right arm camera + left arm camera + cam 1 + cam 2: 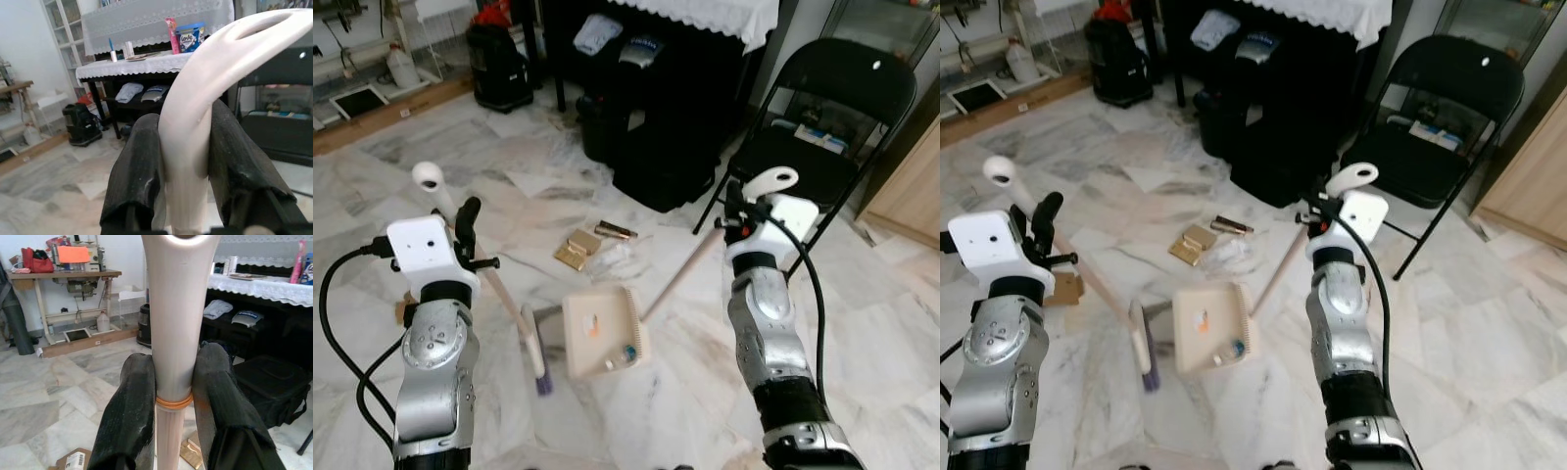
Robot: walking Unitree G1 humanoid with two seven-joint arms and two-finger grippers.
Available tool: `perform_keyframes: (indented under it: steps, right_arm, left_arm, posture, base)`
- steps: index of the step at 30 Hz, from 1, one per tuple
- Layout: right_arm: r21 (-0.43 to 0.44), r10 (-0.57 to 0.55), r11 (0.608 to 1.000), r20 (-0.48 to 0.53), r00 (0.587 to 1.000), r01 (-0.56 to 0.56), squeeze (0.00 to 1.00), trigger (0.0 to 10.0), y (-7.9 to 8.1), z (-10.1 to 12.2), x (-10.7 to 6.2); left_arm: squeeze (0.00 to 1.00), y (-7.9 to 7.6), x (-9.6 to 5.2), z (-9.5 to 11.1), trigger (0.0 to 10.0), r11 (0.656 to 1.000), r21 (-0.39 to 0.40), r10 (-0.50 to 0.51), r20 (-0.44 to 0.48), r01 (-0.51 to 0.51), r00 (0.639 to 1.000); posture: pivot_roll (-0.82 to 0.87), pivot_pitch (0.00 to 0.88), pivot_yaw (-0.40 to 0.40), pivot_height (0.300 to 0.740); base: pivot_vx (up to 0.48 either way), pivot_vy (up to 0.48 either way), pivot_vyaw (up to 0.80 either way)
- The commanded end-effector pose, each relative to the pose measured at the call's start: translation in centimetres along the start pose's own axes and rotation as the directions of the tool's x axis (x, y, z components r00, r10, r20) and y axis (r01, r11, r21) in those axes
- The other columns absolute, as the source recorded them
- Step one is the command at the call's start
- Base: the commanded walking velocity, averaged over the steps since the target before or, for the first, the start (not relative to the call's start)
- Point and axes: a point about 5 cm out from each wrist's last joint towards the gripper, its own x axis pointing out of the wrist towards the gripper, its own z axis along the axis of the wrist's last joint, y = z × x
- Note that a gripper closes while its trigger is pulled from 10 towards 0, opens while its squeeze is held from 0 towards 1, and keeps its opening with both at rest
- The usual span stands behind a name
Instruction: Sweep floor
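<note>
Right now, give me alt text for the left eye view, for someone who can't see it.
Two silver robot arms hold cleaning tools over a marble floor: the left gripper grips a broom, the right gripper a dustpan with bits of litter in it. Gold wrappers lie beyond, near a black folding chair.

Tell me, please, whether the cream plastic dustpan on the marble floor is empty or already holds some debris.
It holds some debris. The cream plastic dustpan lies flat on the floor with a small orange scrap on its tray and a bluish bit near one corner.

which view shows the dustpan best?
Left eye view: the dustpan lies whole on the floor, scraps inside. Right eye view matches. The right wrist view shows its handle, pinched in the right gripper.
</note>
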Motion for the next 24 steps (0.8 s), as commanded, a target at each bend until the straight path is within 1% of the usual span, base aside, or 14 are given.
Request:
perform_keyframes:
  steps: [1, 2, 4, 5, 7, 8, 10, 12, 13, 14, 16, 20, 24]
  right_arm:
    - [-0.043, 0.009, 0.999, 0.118, 0.993, -0.004, 0.0, 10.0, -0.1, 2.7, 0.2]
    - [-0.043, 0.009, 0.999, 0.118, 0.993, -0.004, 0.0, 10.0, -0.1, 2.7, 0.2]
    - [-0.084, 0.028, 0.996, 0.137, 0.99, -0.016, 0.0, 10.0, -0.3, 3.0, -0.3]
    - [-0.109, 0.036, 0.994, 0.132, 0.991, -0.022, 0.0, 10.0, -0.5, 3.1, -0.9]
    - [-0.121, 0.036, 0.992, 0.123, 0.992, -0.021, 0.0, 10.0, -0.7, 3.0, -1.2]
    - [-0.149, 0.032, 0.989, 0.111, 0.993, -0.016, 0.0, 10.0, -1.3, 3.1, -1.8]
    - [-0.167, 0.024, 0.986, 0.108, 0.994, -0.006, 0.0, 10.0, -2.0, 3.5, -2.6]
    - [-0.173, 0.023, 0.985, 0.106, 0.994, -0.004, 0.0, 10.0, -2.1, 3.6, -2.8]
    - [-0.177, 0.018, 0.984, 0.105, 0.994, 0.001, 0.0, 10.0, -2.4, 3.8, -3.1]
    - [-0.181, -0.005, 0.983, 0.096, 0.995, 0.022, 0.0, 10.0, -3.0, 3.9, -3.7]
    - [-0.186, -0.028, 0.982, 0.086, 0.996, 0.044, 0.0, 10.0, -3.5, 3.9, -4.4]
    - [-0.183, -0.034, 0.982, 0.079, 0.996, 0.048, 0.0, 10.0, -3.6, 4.0, -4.4]
    - [-0.185, -0.027, 0.982, 0.08, 0.996, 0.042, 0.0, 10.0, -3.4, 4.3, -4.0]
  left_arm:
    - [0.0, 0.4, -0.2, 0.9, 10.0, 1.0, 0.009, 0.004, 0.05, -0.005, 0.999]
    - [0.0, 0.4, -0.2, 0.9, 10.0, 1.0, 0.009, 0.004, 0.05, -0.005, 0.999]
    - [0.0, 0.9, -0.9, 0.9, 10.0, 1.0, 0.015, 0.022, 0.046, -0.023, 0.999]
    - [0.0, 1.4, -1.4, 0.9, 10.0, 0.999, 0.025, 0.032, 0.048, -0.033, 0.998]
    - [0.0, 1.6, -1.7, 1.0, 10.0, 0.999, 0.035, 0.035, 0.047, -0.037, 0.998]
    - [0.0, 2.0, -2.5, 1.1, 10.0, 0.998, 0.05, 0.04, 0.046, -0.042, 0.998]
    - [0.0, 2.4, -3.3, 1.3, 10.0, 0.997, 0.061, 0.043, 0.04, -0.045, 0.998]
    - [0.0, 2.5, -3.5, 1.3, 10.0, 0.997, 0.066, 0.044, 0.037, -0.046, 0.998]
    - [0.0, 2.7, -3.7, 1.3, 10.0, 0.997, 0.068, 0.046, 0.033, -0.048, 0.998]
    - [0.0, 2.9, -4.2, 1.3, 10.0, 0.996, 0.074, 0.046, 0.023, -0.047, 0.999]
    - [0.0, 3.1, -4.7, 1.3, 10.0, 0.995, 0.087, 0.047, 0.014, -0.048, 0.999]
    - [0.0, 2.9, -4.8, 1.3, 10.0, 0.995, 0.091, 0.041, 0.012, -0.042, 0.999]
    - [0.0, 2.5, -4.5, 1.2, 10.0, 0.995, 0.094, 0.026, 0.01, -0.026, 1.0]
  posture:
    - [-0.05, 0.123, -0.032, 0.74]
    - [-0.05, 0.123, -0.032, 0.74]
    - [-0.04, 0.138, -0.032, 0.74]
    - [-0.03, 0.145, -0.031, 0.74]
    - [-0.03, 0.149, -0.031, 0.74]
    - [-0.03, 0.158, -0.029, 0.74]
    - [-0.03, 0.165, -0.027, 0.74]
    - [-0.03, 0.165, -0.027, 0.74]
    - [-0.03, 0.166, -0.026, 0.74]
    - [-0.03, 0.171, -0.024, 0.74]
    - [-0.04, 0.174, -0.024, 0.74]
    - [-0.03, 0.179, -0.024, 0.74]
    - [-0.04, 0.176, -0.026, 0.74]
  base:
    - [0.0, 0.0, 0.0]
    - [0.0, 0.0, 0.0]
    - [0.0, 0.0, 0.0]
    - [0.0, 0.0, 0.0]
    - [0.0, 0.0, 0.0]
    - [0.0, 0.0, 0.0]
    - [0.0, 0.0, 0.21]
    - [0.0, 0.0, 0.43]
    - [0.0, 0.0, 0.44]
    - [0.0, 0.0, 0.51]
    - [0.0, 0.0, 0.54]
    - [0.0, 0.0, 0.66]
    - [0.0, 0.0, 0.8]
